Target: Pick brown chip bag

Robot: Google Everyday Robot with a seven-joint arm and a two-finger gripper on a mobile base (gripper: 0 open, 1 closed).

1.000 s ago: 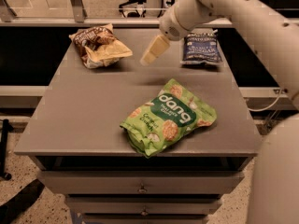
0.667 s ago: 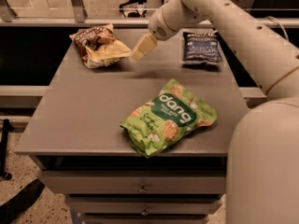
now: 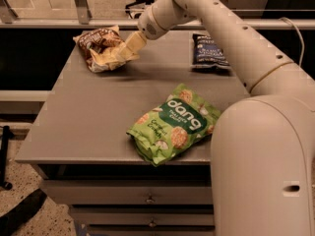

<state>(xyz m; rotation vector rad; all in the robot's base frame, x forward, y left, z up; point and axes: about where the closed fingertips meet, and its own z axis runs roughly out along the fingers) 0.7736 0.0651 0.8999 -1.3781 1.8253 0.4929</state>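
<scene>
A grey table (image 3: pixel 83 117) is seen from above, with drawers (image 3: pixel 123 196) beneath its front edge. Three snack bags are laid on it. The brown chip bag (image 3: pixel 100 48), small and crinkled, with a dark brown top and a pale yellow-tan lower part, is found at the far left corner. A bright green bag (image 3: pixel 173 124) is placed near the front edge, well apart from it, and a dark blue bag (image 3: pixel 208 50) is set at the far right.

A white robot arm (image 3: pixel 221 31) is stretched across from the right. Its gripper (image 3: pixel 129 47) is held at the right edge of the brown chip bag, touching or just beside it. The gripper is not closed on anything; whether it is wide or narrow cannot be told.

The brown chip bag is judged to be light, soft and air-filled, with a slick film that may slip or crumple. A hold on the puffed middle or a bunched edge is likely best, with gentle pressure so the chips are not crushed.
</scene>
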